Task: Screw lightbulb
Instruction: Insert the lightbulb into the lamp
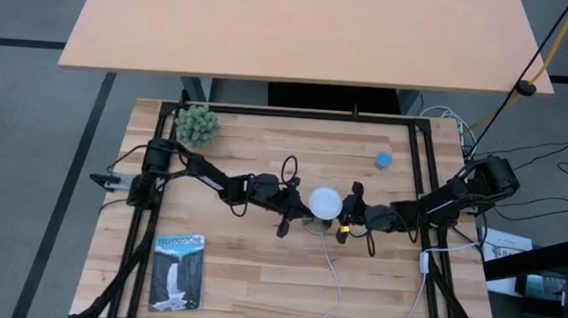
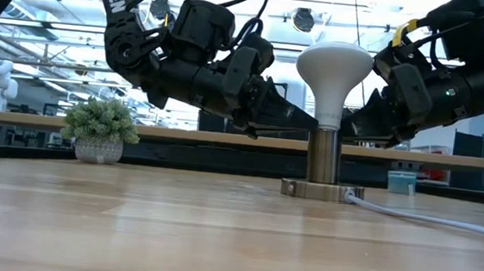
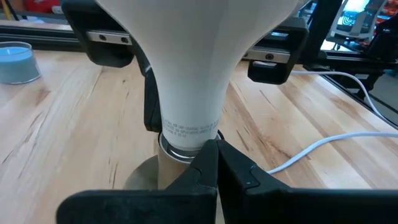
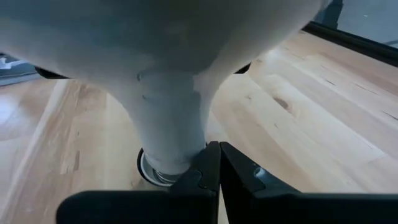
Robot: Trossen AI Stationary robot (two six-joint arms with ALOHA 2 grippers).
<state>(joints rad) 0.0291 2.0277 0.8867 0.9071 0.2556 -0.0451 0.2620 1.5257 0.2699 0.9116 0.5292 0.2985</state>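
The white lightbulb (image 2: 333, 73) stands upright, its narrow end in the silvery socket (image 2: 317, 190) at the table's middle. The socket's white cord (image 1: 335, 283) runs toward the near edge. My left gripper (image 3: 214, 149) is shut, and its tip comes at the bulb's narrow lower body from the table's left. My right gripper (image 4: 217, 149) is also shut, and its tip comes at the same narrow part from the right. In the high view the two grippers (image 1: 303, 214) (image 1: 346, 216) flank the bulb's dome (image 1: 325, 202). My left gripper touches the bulb's narrow lower body (image 3: 198, 127) with the tip of its shut fingers, just above the socket. It comes almost level from the table's left, slanting slightly down. The bulb stands upright in the socket. My right gripper touches the bulb's narrow lower body (image 4: 186, 146) with its shut fingertips, close above the socket's rim. It comes almost level from the table's right, slanting slightly down. The bulb stays upright between the two tips.
A small potted plant (image 1: 197, 125) stands at the far left and a blue round cap (image 1: 383, 160) at the far right. A picture booklet (image 1: 177, 271) lies near the left front. A black frame (image 1: 297, 113) borders the table.
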